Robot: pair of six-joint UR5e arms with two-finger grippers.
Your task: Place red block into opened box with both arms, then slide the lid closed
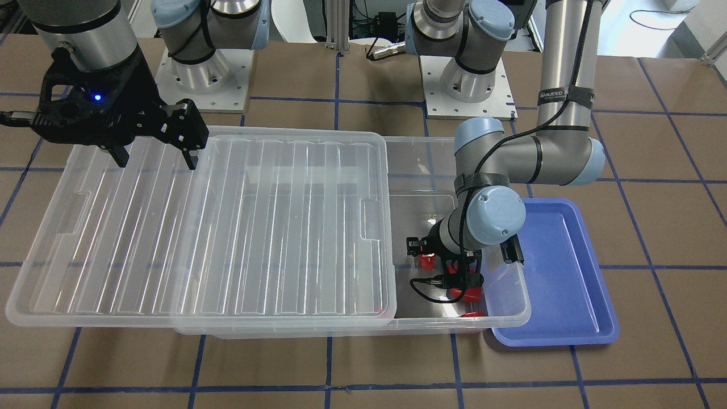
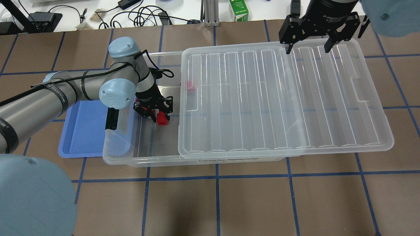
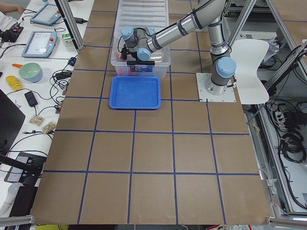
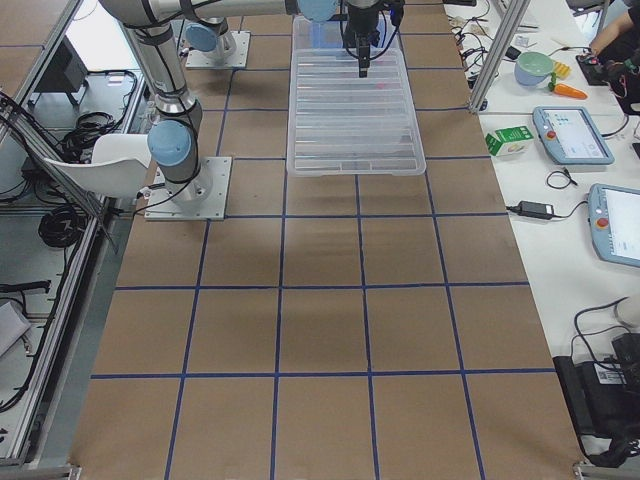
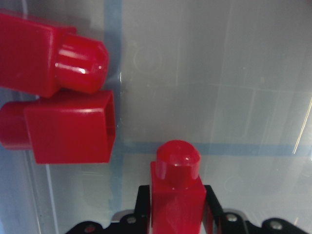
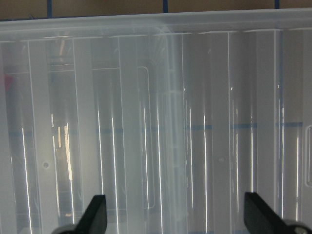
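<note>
The clear box [image 2: 141, 162] lies across the table with the ribbed lid [image 2: 282, 98] over most of it, slid toward my right so that only the box's left end is uncovered. My left gripper [image 2: 159, 117] reaches down into that uncovered end and is opening around a red block [image 2: 161, 120]. In the left wrist view that red block [image 5: 176, 195] stands between the fingers, stub pointing away. Two more red blocks [image 5: 48, 58] [image 5: 68, 126] lie on the box floor just beyond it. My right gripper [image 2: 306, 49] hangs open over the lid's far long edge.
A shallow blue tray [image 2: 85, 131] sits against the box's uncovered end, under my left arm. A faint red shape [image 2: 189, 84] shows through the lid's edge. Cables and a green carton [image 2: 239, 9] lie on the bench beyond the table.
</note>
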